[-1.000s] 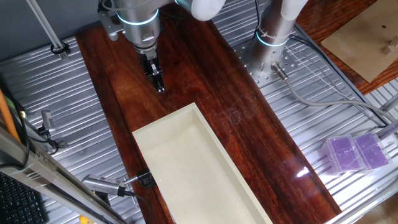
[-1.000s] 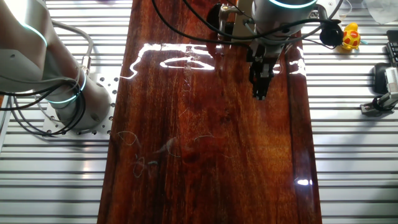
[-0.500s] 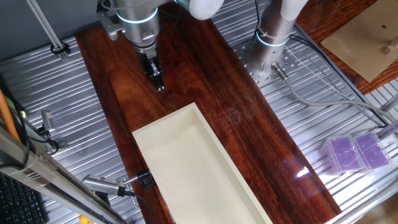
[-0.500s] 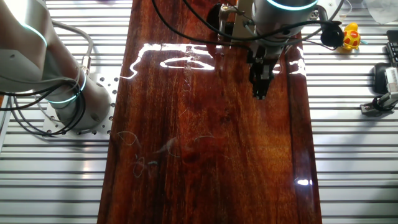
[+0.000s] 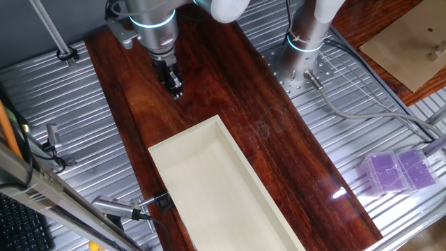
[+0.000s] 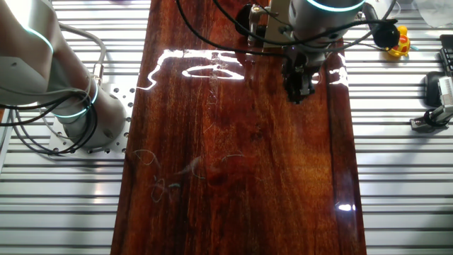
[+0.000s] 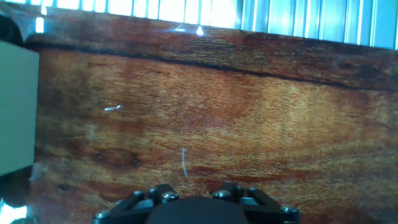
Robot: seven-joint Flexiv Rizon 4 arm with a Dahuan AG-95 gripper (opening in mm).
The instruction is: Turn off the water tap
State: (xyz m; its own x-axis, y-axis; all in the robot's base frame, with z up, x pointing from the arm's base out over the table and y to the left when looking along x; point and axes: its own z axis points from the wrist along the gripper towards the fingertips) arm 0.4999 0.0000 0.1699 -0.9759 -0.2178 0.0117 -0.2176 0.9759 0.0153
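Tap: no clear sighting. The nearest candidate is a short chrome tube-like fitting (image 5: 115, 208) at the worktop's edge. It lies beside a small black clamp-like piece (image 5: 164, 201) that touches a long side of the cream rectangular plastic tray (image 5: 185, 132). You cannot confirm from here that it is the tap.

Pincer (image 5: 177, 93): it hangs over bare dark red-brown wooden worktop (image 5: 279, 153), just past the tray's end and well apart from that fitting. The fingers look partly open, with nothing between them. The hand view shows wood grain, ribbed metal and a sliver of tray besides the fingertips.

Step in hand, as judged: approach or search — no contact with any handle yet.

Next move calls for locating the tap first, then travelling along the tray and spreading the fingers before you close on its handle.
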